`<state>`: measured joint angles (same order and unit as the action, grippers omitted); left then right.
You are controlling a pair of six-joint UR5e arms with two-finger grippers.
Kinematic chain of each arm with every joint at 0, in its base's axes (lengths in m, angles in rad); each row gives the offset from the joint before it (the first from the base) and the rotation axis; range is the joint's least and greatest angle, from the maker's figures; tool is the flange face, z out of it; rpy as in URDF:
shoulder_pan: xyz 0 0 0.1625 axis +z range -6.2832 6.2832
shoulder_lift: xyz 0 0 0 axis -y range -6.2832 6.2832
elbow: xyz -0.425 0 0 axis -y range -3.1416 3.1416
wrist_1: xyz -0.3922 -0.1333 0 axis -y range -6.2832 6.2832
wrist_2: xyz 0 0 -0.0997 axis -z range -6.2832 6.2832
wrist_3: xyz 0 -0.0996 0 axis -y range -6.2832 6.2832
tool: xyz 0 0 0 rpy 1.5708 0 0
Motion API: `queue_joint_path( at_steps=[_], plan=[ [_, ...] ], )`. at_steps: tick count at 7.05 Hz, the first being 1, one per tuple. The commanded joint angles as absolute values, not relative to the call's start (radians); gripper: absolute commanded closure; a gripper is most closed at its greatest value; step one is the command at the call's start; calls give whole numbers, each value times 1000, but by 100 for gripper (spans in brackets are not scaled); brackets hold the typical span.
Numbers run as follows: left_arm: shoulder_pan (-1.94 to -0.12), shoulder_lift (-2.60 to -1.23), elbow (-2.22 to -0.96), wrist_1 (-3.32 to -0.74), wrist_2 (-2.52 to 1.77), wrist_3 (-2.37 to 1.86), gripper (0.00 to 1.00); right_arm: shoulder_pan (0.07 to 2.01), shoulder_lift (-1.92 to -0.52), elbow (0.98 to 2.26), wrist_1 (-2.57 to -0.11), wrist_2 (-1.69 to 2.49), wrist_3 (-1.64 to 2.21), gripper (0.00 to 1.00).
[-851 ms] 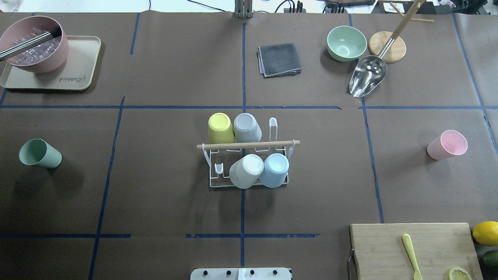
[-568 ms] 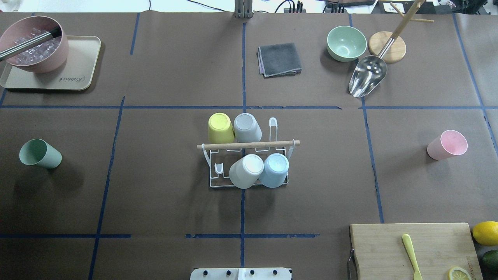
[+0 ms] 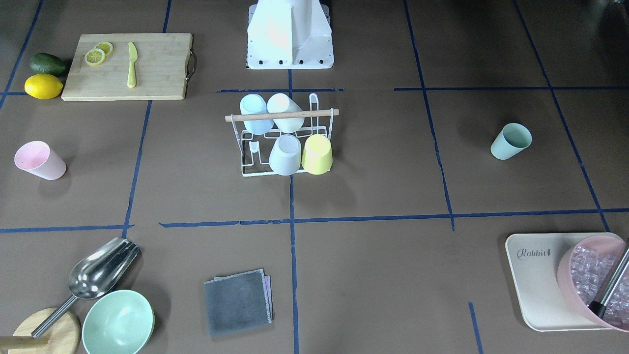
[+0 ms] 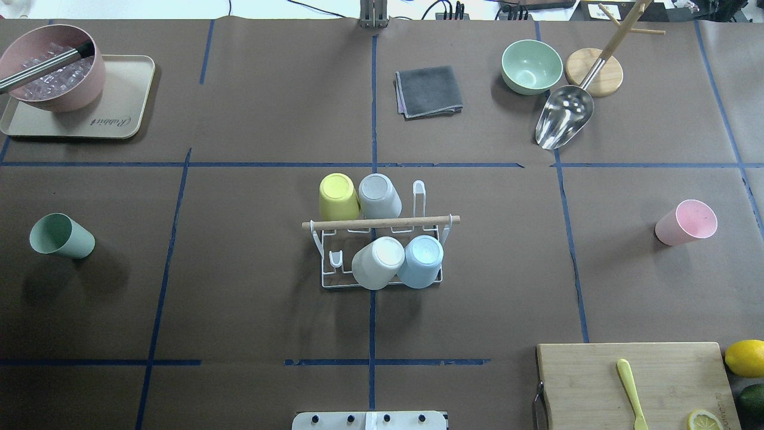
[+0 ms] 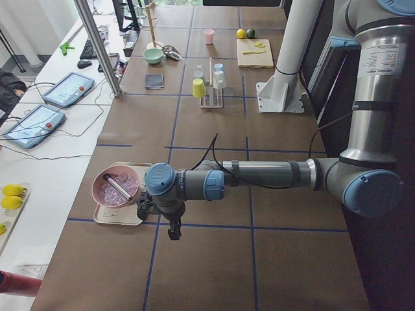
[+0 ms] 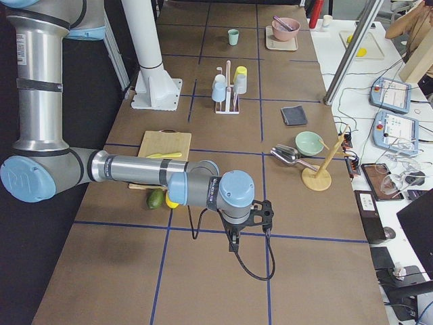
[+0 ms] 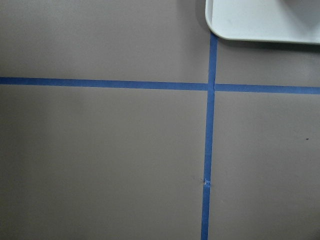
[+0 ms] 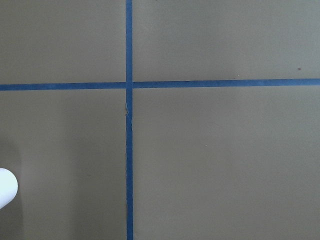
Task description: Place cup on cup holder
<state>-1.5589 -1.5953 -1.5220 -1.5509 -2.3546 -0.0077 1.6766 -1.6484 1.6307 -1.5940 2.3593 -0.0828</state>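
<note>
The right fingers (image 6: pixel 233 245) point down above the brown paper-covered surface (image 4: pixel 250 310) at its right end, beyond a whole yellow lemon (image 4: pixel 745 357). They show only in the side view, so their opening cannot be told. In the near row a rectangular wooden cutting board (image 4: pixel 588 382) carries a yellow plastic knife (image 4: pixel 631 391). At mid-surface stands the white wire cup holder with a wooden rod handle (image 4: pixel 418 221). Four inverted cups sit on its prongs: a white cup (image 4: pixel 378 263) and a light blue cup (image 4: pixel 421 261) on the near side, and a yellow cup (image 4: pixel 338 196) and a grey cup (image 4: pixel 379 195) on the far side. The green plastic cup (image 4: pixel 61 235) stands upright well to the holder's left. The pink plastic cup (image 4: pixel 686 222) stands upright well to its right. In the far row lie a folded grey cloth (image 4: pixel 428 91), a green bowl (image 4: pixel 531 65) and a metal scoop (image 4: pixel 564 122). The left fingers (image 5: pixel 174 231) hang just beside a beige tray (image 4: pixel 128 116). Whether they are parted cannot be told.
</note>
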Motion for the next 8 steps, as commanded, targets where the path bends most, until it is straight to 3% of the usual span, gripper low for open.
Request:
queue_joint_path(
  at_steps=[1,6,8],
  plan=[
    [-1560,-1595,-1523,-1551,-2355,-8,0,1677,-1649,1629,-1594,2359,-83,0],
    [-1559,-1603,-1534,-1549,-2361,-8,0,1677,-1649,1634,-1594,2361,-83,0],
    [-1562,-1603,-1535,-1551,-2364,-8,0,1672,-1641,1696,-1603,2330,-86,0]
  ],
)
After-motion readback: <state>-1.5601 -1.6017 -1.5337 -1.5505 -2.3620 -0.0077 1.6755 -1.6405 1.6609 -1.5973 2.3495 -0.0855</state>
